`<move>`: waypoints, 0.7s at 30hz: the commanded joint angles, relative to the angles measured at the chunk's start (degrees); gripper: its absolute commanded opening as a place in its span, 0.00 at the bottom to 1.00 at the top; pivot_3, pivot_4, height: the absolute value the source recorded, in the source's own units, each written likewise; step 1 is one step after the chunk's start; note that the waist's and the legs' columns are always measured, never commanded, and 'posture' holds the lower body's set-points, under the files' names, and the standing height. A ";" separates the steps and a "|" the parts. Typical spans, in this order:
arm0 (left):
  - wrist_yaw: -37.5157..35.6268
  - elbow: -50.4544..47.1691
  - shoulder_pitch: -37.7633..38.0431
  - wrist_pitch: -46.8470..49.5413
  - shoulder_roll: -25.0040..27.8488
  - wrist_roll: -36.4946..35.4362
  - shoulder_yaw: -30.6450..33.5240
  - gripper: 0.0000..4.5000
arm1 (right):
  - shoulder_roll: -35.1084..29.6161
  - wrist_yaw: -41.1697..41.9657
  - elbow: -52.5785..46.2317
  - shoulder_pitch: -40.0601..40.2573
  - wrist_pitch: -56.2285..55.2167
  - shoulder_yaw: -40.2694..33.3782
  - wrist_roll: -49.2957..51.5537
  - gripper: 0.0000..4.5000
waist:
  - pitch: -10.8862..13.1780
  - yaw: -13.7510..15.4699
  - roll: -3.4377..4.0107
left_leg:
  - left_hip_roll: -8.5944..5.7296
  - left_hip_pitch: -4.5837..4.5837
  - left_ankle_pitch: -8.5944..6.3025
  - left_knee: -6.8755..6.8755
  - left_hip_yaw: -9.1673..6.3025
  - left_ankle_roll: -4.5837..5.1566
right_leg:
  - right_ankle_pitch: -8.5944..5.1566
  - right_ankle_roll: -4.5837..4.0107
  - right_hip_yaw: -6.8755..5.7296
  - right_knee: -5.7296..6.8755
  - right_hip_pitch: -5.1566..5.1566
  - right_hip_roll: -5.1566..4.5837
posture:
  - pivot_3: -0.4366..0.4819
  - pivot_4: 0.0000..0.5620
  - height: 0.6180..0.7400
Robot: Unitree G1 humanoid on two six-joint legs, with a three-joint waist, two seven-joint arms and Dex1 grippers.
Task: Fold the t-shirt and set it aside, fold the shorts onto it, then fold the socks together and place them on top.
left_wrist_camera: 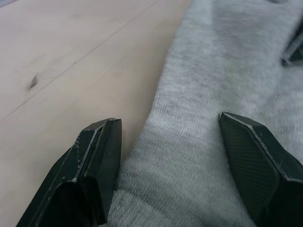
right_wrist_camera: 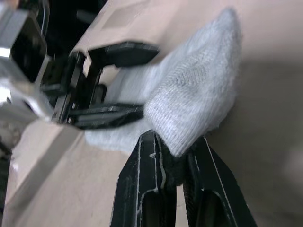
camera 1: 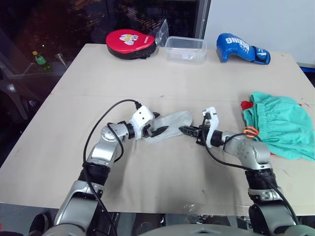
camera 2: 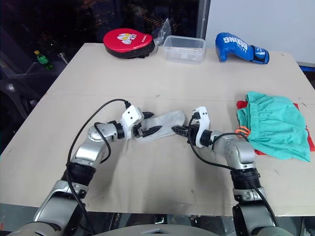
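The light grey socks [camera 1: 172,123] lie flat in the middle of the table. My left gripper [camera 1: 158,125] is open at their left end, one finger [left_wrist_camera: 97,161] just past the fabric's far edge and the other over the fabric. My right gripper [camera 1: 187,130] is shut on the socks' right edge, and the right wrist view shows the cloth [right_wrist_camera: 194,104] pinched between its fingertips. The mint green shorts [camera 1: 280,123] lie folded at the table's right side. Under them lies the red t-shirt [camera 2: 240,104], with only its edges showing.
Along the table's far edge stand a round red mitt [camera 1: 130,43], a clear plastic container [camera 1: 185,49] and a blue boxing glove [camera 1: 241,48]. A small green bottle [camera 1: 40,59] stands beyond the table's left side. Bare tabletop [camera 1: 162,177] lies in front of the socks.
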 commanded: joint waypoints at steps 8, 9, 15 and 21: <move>1.67 0.08 -4.09 -0.21 -1.93 3.04 -2.06 0.79 | -2.55 -5.95 -15.32 0.84 9.32 -6.32 9.44 0.01 | 0.02 -0.69 0.01 | 0.09 0.09 -0.10 -0.04 -0.02 0.18 | 0.00 0.00 0.03 0.05 0.00 0.14 | 0.48 0.27 1.00; 1.75 0.49 -4.15 -0.47 -2.03 3.33 -2.19 0.79 | -2.19 -6.48 -15.84 0.49 9.75 -6.08 9.79 0.01 | 0.02 -0.66 0.01 | 0.10 0.09 -0.10 -0.06 -0.03 0.17 | 0.00 0.00 0.02 0.05 -0.01 0.17 | 0.48 0.27 1.00; 1.94 0.70 -3.40 -0.51 -2.93 3.74 -2.52 0.79 | 2.05 -11.03 -13.96 -5.12 8.92 1.63 5.30 0.01 | 0.02 -0.52 0.02 | 0.08 0.05 -0.10 -0.03 -0.03 0.17 | 0.00 0.00 0.02 0.04 -0.01 0.14 | 0.48 0.27 1.00; 0.23 -2.07 -2.76 2.41 1.89 -0.15 3.30 0.79 | -3.37 -9.49 -9.95 -8.25 4.63 12.57 -4.63 0.01 | 0.03 -0.51 0.01 | 0.04 0.02 -0.03 -0.02 -0.02 0.06 | 0.00 0.00 0.02 0.01 -0.01 0.10 | 0.48 0.27 1.00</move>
